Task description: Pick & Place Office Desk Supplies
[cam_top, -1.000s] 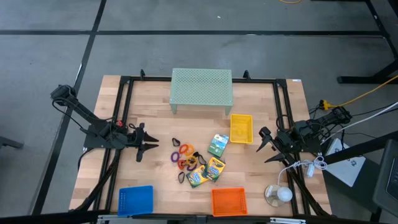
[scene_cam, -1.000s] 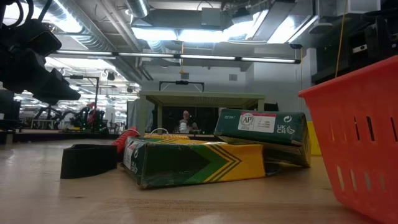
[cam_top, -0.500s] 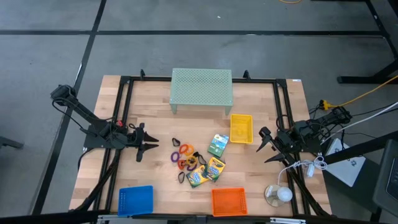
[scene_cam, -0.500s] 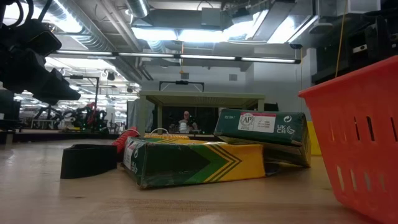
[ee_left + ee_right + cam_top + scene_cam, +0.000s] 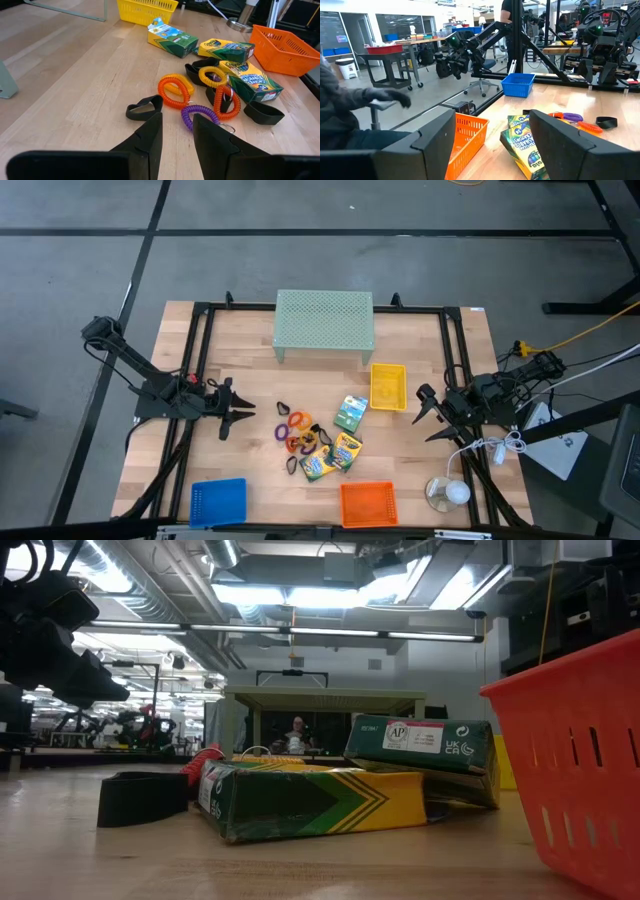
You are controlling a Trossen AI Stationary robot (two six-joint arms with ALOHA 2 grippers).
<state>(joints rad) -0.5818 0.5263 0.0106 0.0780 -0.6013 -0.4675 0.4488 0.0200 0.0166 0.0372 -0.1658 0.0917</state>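
the crayon boxes [image 5: 337,442] lie in a loose group at the middle of the table, three green-and-yellow cartons: one [image 5: 350,413] near the yellow basket [image 5: 388,386], two [image 5: 330,457] closer to the orange basket [image 5: 367,503]. the low view shows a white label on the green end of one box [image 5: 420,750] reading "ap", with "ukca" marks beside it; the rest of the print there is too small to read. in the left wrist view the word "crayola" can be made out on a box [image 5: 247,80].

just beside the boxes, toward the left arm, lie the coiled rings [image 5: 296,430]: purple [image 5: 202,115], orange [image 5: 175,91] and yellow [image 5: 212,76], touching or overlapping one another, with small black bands [image 5: 144,107] scattered round them.

the left gripper [image 5: 245,415] hangs over bare wood beside the rings, its fingers [image 5: 150,135] a narrow gap apart and holding nothing. the right gripper [image 5: 424,414] waits near the table's right edge, fingers [image 5: 560,135] spread wide and empty.

the table [image 5: 240,350] is pale wooden planking inside a black frame. a pale green mesh riser [image 5: 324,323] stands at the far edge and a blue basket [image 5: 218,501] at the near left corner. beyond is a workshop with grey floor, ceiling strip lights and further benches; a seated person [image 5: 297,737] shows far behind.
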